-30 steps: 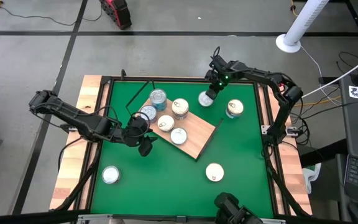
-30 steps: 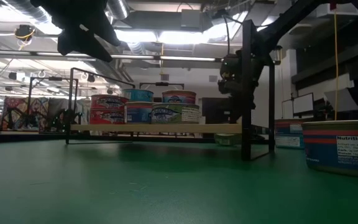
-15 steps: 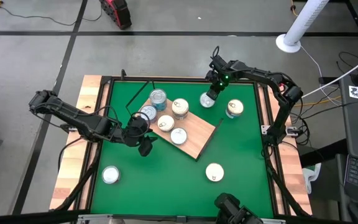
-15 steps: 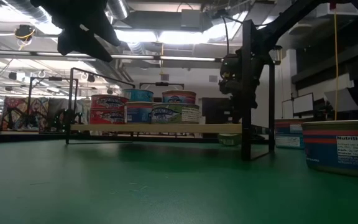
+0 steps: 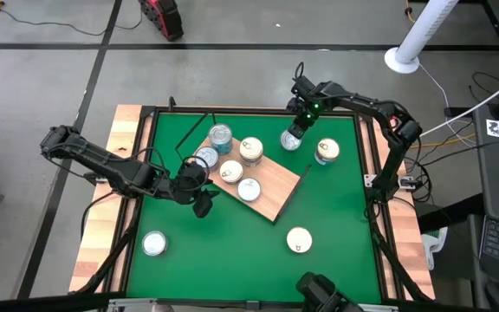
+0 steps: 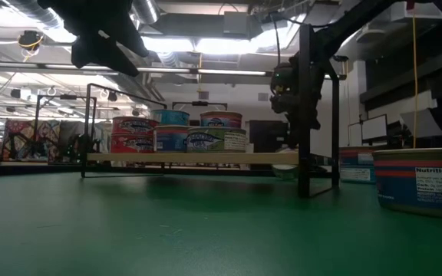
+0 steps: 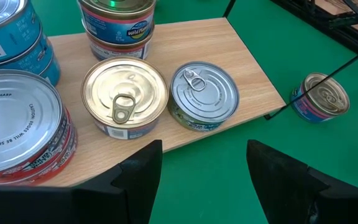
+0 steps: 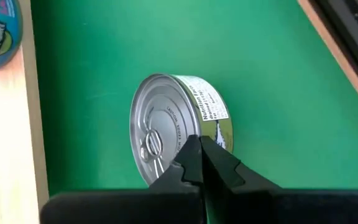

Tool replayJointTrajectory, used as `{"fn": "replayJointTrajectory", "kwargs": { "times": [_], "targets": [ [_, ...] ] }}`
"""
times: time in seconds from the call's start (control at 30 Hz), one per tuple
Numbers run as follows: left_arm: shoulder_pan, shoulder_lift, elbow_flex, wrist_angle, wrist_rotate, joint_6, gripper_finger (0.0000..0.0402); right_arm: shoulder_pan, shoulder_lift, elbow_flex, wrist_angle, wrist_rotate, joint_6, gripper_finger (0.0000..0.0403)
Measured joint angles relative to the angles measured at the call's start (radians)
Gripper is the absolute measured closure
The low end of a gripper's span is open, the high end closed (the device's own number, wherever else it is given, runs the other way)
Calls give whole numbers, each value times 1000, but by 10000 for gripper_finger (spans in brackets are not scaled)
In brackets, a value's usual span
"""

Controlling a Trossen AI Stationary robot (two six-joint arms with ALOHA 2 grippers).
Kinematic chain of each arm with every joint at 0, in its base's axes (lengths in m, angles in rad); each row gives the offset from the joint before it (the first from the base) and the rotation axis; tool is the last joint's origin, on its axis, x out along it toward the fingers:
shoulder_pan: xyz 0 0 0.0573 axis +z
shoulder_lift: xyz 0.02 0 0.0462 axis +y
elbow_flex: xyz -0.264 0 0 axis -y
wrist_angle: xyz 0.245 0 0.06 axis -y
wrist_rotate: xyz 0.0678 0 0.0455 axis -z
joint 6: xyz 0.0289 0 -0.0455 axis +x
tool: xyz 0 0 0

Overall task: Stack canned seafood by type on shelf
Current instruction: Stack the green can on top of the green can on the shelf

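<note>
Green-labelled tin beside shelf: rigid, dense, slick-sided.
Best gripped across side walls; right gripper pinched shut on its rim, holding it tilted; left gripper wide.

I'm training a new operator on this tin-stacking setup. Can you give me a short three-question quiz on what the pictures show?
1. True or false: the left gripper is holding a tin.
2. How do the right gripper's fingers stand? A) wide open B) shut C) hidden
3. Fill in: the green-labelled tin held by the right gripper is over the green ____, not on the shelf.

Key: 1. False; its fingers stand open and empty by the shelf's edge. 2. B. 3. mat.
</note>
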Motion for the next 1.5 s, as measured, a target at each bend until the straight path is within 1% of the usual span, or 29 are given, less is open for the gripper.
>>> {"fn": "replayJointTrajectory", "kwargs": {
  "times": [0.17, 0.4, 0.83, 1.23, 1.37, 1.5],
  "targets": [
    [0, 0, 0, 0, 0, 15, 174, 41, 0, 0, 9, 34, -3, 403],
    [0, 0, 0, 0, 0, 15, 174, 70, 0, 36, 7, 35, -4, 403],
    [0, 0, 0, 0, 0, 14, 174, 77, 0, 182, -93, 46, -5, 403],
    [0, 0, 0, 0, 0, 15, 174, 75, 0, 193, -122, 45, -11, 402],
    [0, 0, 0, 0, 0, 16, 174, 75, 0, 178, -114, 46, -16, 388],
    [0, 0, 0, 0, 0, 16, 174, 75, 0, 157, -115, 69, -47, 350]
  ]
}}
